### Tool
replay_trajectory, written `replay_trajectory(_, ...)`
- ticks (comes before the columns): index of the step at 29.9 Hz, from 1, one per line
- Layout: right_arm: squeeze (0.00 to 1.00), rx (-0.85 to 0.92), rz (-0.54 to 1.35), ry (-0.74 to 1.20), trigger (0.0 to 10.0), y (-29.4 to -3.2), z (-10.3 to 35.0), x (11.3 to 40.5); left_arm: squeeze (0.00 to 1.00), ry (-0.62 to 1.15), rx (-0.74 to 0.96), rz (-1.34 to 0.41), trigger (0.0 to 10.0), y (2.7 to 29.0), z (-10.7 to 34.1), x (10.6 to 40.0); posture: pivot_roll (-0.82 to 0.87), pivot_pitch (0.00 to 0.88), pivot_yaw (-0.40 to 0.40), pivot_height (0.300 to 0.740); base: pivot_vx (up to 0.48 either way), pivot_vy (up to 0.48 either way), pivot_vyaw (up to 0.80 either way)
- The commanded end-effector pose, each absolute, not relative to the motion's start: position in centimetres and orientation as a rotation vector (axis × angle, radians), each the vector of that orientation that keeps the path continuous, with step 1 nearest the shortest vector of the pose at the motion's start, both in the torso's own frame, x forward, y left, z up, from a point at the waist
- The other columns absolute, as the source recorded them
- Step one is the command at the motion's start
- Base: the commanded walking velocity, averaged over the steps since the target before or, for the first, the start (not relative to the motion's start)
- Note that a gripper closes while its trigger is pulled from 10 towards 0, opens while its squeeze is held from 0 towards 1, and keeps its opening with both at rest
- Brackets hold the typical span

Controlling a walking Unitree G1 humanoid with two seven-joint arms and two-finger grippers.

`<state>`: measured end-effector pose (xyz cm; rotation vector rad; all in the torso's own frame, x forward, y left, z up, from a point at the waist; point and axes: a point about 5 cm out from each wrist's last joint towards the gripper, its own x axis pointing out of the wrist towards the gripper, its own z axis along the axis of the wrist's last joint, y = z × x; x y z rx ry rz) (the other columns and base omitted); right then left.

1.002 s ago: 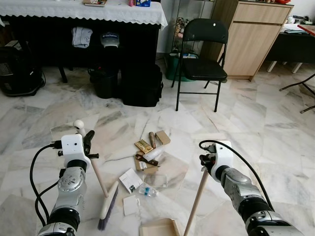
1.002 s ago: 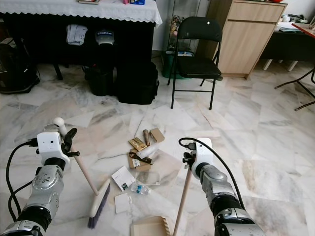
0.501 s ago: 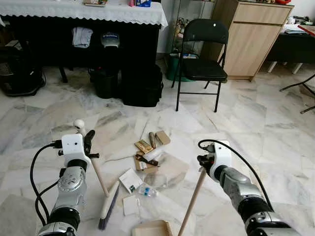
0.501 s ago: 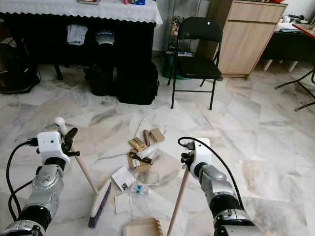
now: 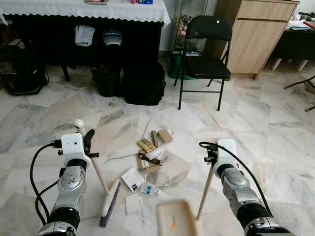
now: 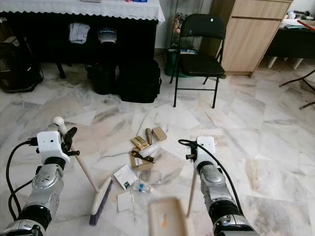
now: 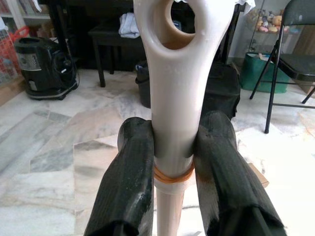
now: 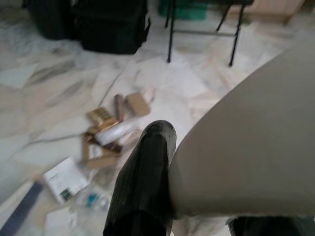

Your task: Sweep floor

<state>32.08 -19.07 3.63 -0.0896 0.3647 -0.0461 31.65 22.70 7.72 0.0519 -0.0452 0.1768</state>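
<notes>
Left gripper (image 7: 172, 162): jaws clenched on the pale handle of the broom (image 5: 101, 183), just below the handle's hanging loop (a rubber band circles the shaft under the fingers (image 7: 129, 182)). From the gripper, the shaft slopes toward 5 o'clock to the brush head (image 5: 110, 204), whose purple bristles rest on the marble floor (image 5: 266, 123).

Right gripper (image 6: 193, 158): jaws grasping the wooden handle of the dustpan (image 5: 176, 220); the handle drops almost straight toward 6 o'clock, and the tan pan appears blurred, low between the two arms. One black finger (image 8: 147, 172) presses the handle's side.

Litter (image 5: 150, 157): a loose pile lies between the grippers, at about 2 o'clock from the brush head — small cardboard boxes, a brown tube, a white card, a flattened clear wrapper and a scrap of white paper (image 5: 132, 203) beside the bristles.

Background, toward 12 o'clock: a black folding chair (image 5: 204, 54), black bags (image 5: 142, 83) under a tabletop with a white lace cloth (image 5: 83, 11), and a wooden cabinet (image 5: 258, 37).
</notes>
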Motion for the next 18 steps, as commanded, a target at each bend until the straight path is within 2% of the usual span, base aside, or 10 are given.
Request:
replay_trajectory(1, 0.0, -0.094, -0.055, 0.312, 10.0, -19.1, 4.5, 32.6, 0.0, -0.102, 0.041, 0.179, 10.0, 22.5, 8.9, 32.2, 0.01, 0.0, -0.093, 0.74, 0.0, 0.0, 0.0)
replay_trajectory(18, 0.0, -0.107, -0.06, 0.371, 10.0, -19.5, 2.7, 31.5, 0.0, -0.102, 0.034, 0.192, 10.0, 22.6, 8.7, 31.9, 0.01, 0.0, -0.099, 0.74, 0.0, 0.0, 0.0)
